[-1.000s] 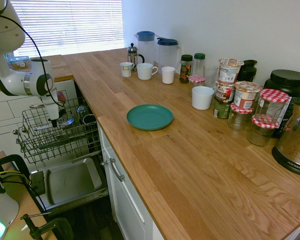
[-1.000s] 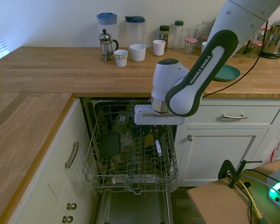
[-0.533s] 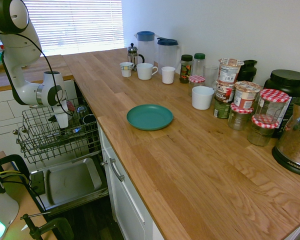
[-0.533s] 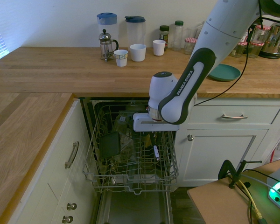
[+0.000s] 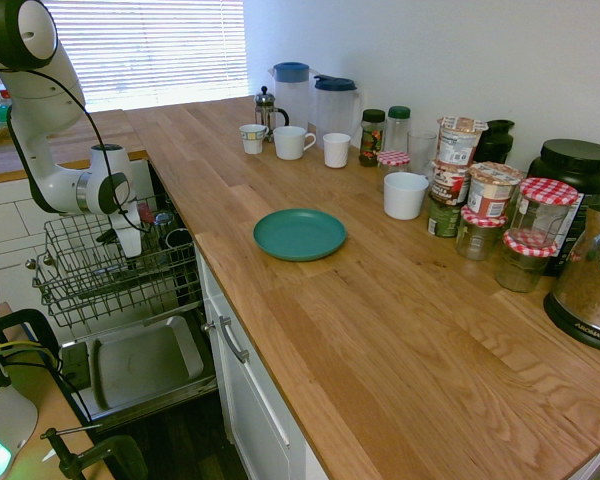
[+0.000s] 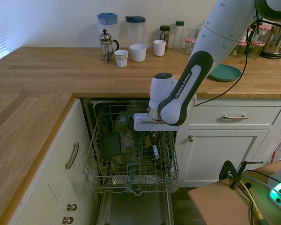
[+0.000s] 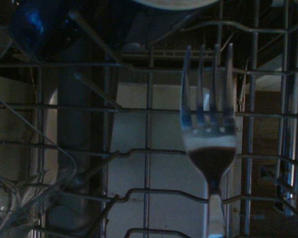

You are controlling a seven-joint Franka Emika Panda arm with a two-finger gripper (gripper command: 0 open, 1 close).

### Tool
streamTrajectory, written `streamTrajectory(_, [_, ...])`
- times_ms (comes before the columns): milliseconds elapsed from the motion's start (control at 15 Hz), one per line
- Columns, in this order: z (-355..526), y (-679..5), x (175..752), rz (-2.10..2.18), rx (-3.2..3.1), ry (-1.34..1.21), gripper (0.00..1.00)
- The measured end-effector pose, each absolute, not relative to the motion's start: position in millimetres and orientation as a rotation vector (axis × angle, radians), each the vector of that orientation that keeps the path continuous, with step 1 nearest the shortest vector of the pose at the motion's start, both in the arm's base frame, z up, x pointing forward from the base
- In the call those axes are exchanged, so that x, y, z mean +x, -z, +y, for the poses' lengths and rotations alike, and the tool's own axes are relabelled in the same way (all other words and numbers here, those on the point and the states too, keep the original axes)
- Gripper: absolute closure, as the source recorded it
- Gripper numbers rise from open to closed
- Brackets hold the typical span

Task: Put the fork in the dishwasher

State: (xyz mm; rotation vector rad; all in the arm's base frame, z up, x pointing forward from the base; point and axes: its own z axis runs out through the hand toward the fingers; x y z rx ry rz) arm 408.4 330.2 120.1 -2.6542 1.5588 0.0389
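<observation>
tool (image 6: 153, 140) down in dishwasher (image 6: 131, 164) wire rack, grip state can't tell, fork (image 7: 209, 124) tines over rack bars in wrist view

My arm's folded over pretty hard here, upper links up high and the forearm angling steeply down. The wrist points straight down, with the white flange sitting level. The gripper (image 6: 154, 151) hangs below it, low and just off the near counter edge. Honestly can't make out the fingers from either outside cam.
</observation>
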Motion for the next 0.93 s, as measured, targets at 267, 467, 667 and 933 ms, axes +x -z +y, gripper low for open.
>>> streamTrajectory(267, [333.9, -118.1, 406.4, 1.557, -2.647, -0.039, 0.0])
streamTrajectory(467, [340.4, -133.5, 405.9, 1.529, -2.639, -0.011, 0.0])
streamTrajectory(667, [342.4, -168.9, 396.3, 1.512, -2.634, 0.025, 0.0])
streamTrajectory(933, [345.4, -227.1, 374.6, 1.533, -2.641, 0.075, 0.0])
